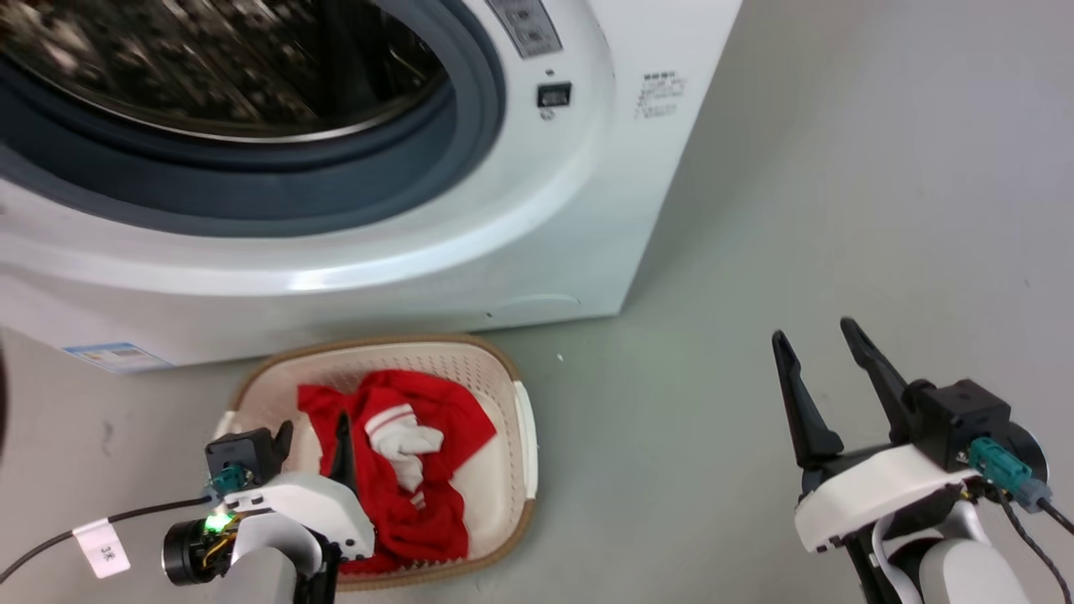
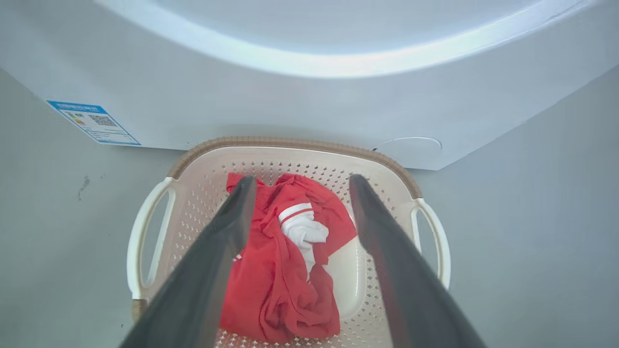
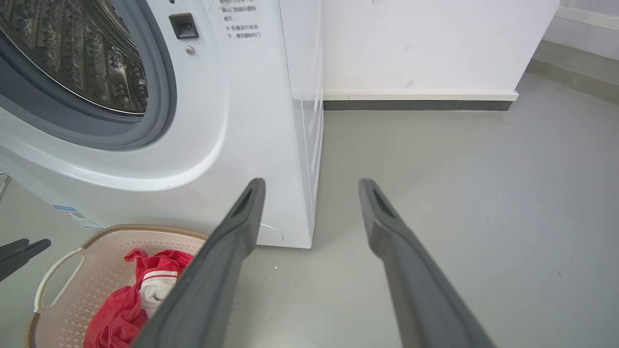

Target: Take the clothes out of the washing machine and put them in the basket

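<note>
Where the basket [image 1: 436,356] stands, the clothes [image 1: 449,419] lie inside.

Smooth grey floor [image 3: 459,193] spreads from three to six o'clock in the right wrist view; at twelve o'clock stands a plain white wall [image 3: 416,43] with a dark skirting strip [image 3: 416,105].

Laundry corner: washing machine [image 1: 470,210], basket [image 1: 512,394], bare floor [image 1: 839,210]

White wrist shells [image 1: 873,495], long dark jaws.
</note>
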